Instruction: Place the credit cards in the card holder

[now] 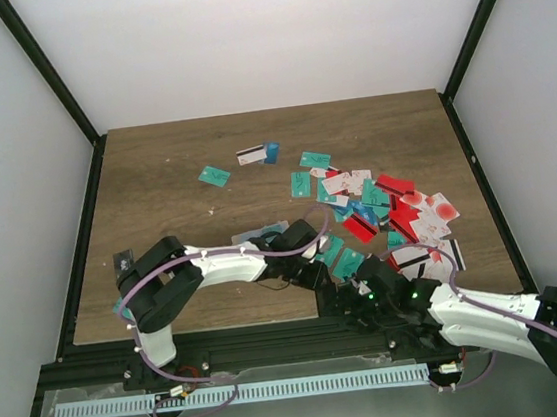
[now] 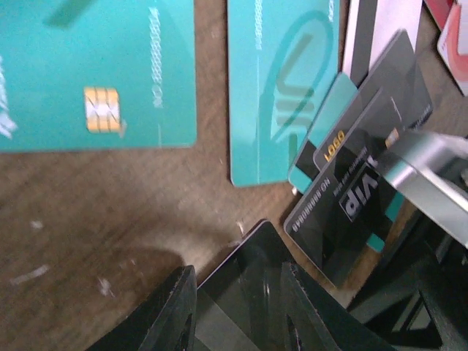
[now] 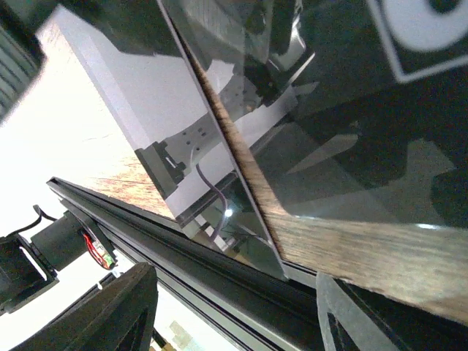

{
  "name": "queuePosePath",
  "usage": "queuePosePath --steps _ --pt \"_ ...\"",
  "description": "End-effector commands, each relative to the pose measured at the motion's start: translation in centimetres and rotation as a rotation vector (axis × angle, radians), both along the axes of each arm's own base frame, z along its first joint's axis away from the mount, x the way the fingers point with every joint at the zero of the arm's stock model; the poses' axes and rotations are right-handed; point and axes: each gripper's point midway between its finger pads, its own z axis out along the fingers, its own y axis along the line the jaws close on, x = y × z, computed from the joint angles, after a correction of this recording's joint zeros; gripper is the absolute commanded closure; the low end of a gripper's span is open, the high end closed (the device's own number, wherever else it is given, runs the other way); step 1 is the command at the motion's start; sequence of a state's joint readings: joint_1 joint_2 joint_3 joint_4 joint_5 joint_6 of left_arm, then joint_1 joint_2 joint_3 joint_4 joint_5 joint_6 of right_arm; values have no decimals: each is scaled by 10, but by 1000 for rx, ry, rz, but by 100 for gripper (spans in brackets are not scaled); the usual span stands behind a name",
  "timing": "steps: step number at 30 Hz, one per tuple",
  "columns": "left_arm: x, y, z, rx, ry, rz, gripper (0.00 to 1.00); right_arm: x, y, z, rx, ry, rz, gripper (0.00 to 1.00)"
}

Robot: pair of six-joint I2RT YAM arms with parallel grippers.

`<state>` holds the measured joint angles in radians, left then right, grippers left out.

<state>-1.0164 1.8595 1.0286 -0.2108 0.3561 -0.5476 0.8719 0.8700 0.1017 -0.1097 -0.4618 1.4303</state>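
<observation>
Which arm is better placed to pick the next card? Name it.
Left. The left end effector sits low over teal credit cards and a black VIP card; the right end effector faces the table's near edge.

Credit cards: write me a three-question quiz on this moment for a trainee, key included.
1. True or false: every one of the credit cards on the table is teal.
2. In the left wrist view, which word is printed on the black card? A) BANK B) VIP C) GIFT
3. In the top view, towards which side of the table does the big heap of cards lie, left or right?
Key: 1 false (there are red, white and blue ones too); 2 B; 3 right.
</observation>
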Motion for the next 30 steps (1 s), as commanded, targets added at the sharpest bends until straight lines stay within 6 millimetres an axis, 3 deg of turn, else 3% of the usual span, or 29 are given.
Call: queuePosePath --steps 1,20,30 --pt "-31 25 -28 88 88 -2 66 14 -23 -28 -104 -60 -84 39" --pt "-41 25 -30 79 117 -4 66 22 -28 -38 -121 -70 -84 59" --pt "-45 28 -33 72 138 6 66 19 -26 -40 -103 -57 -70 84"
